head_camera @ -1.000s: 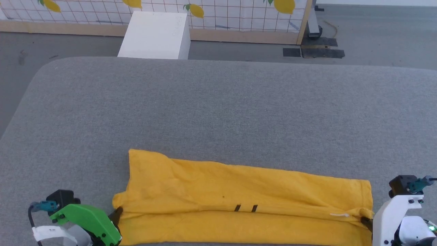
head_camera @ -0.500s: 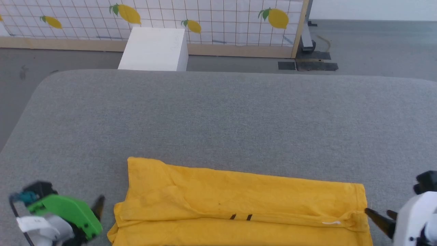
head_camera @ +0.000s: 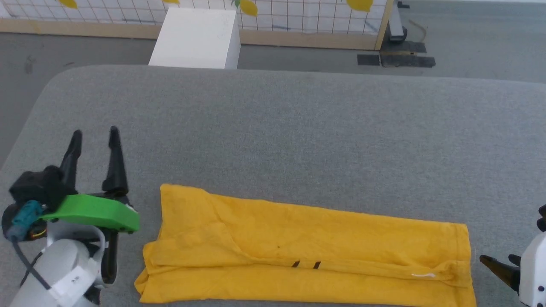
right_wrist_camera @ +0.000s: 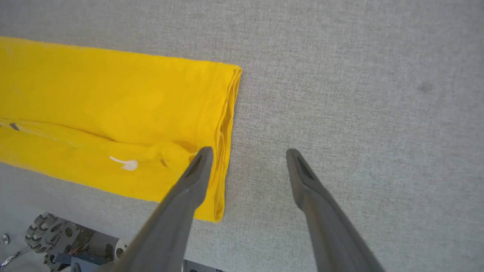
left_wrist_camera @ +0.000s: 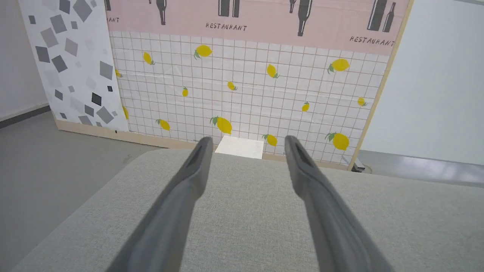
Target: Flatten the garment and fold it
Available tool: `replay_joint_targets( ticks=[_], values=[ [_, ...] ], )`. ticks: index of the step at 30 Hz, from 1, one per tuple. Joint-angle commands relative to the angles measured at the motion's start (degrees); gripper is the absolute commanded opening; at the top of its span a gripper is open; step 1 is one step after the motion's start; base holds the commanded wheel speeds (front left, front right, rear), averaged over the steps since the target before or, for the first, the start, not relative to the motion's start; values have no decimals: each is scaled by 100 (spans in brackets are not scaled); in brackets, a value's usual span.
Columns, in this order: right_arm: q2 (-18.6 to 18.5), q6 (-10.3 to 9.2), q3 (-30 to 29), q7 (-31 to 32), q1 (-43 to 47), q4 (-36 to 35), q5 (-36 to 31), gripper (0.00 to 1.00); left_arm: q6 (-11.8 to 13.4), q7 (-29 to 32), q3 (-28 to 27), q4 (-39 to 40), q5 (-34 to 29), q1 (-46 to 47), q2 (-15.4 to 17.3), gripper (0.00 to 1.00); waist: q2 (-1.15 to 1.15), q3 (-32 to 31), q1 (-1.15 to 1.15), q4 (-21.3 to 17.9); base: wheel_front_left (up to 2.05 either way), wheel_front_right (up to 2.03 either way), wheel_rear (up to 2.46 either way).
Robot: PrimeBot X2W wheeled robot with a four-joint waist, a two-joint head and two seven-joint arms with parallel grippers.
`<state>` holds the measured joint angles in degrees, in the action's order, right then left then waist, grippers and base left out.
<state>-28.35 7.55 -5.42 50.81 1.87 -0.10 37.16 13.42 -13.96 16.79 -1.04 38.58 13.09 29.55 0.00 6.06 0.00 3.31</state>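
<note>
You have the garment (head_camera: 298,251) lying folded into a long yellow band near the front edge of the grey padded table (head_camera: 298,128), with two short black stripes at its fold. Your left gripper (head_camera: 94,133) sits beside the band's left end, fingers spread wide and empty, pointing toward the white box (head_camera: 196,38). Your right gripper (right_wrist_camera: 248,152) is parted too and grips nothing, one finger over the garment's right edge, the other over bare table
</note>
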Motion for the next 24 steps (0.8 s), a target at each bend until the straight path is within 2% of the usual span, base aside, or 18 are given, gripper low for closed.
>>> replay_joint_targets(
  ticks=[1, 5, 14, 20, 24],
  values=[
    [-58, -6, 90, -93, -99, 105, 125, 100, -116, -67, 49, 19, -226, 144, -96, 100, 0, 173, 0, 104, 0, 0, 0],
    [-140, -6, 321, -318, -138, 370, 343, 100, -372, -99, 59, 71, -666, 234, -360, 100, 0, 336, 0, 164, 0, 0, 0],
    [-66, -6, 1133, -704, -332, 744, 692, 100, -829, -103, -695, 193, -1161, -197, -1211, 100, 0, 473, 0, 172, 0, 0, 0],
    [5, -6, 1904, -786, -619, 804, 918, 100, -1143, -103, -1031, 31, -1420, -370, -1552, 100, 0, 436, 0, 135, 0, 0, 0],
    [-83, -6, 2138, -841, -756, 966, 953, 100, -1289, -103, -1164, -54, -1532, -410, -1703, 100, 0, 413, 0, 137, 0, 0, 0]
  ],
)
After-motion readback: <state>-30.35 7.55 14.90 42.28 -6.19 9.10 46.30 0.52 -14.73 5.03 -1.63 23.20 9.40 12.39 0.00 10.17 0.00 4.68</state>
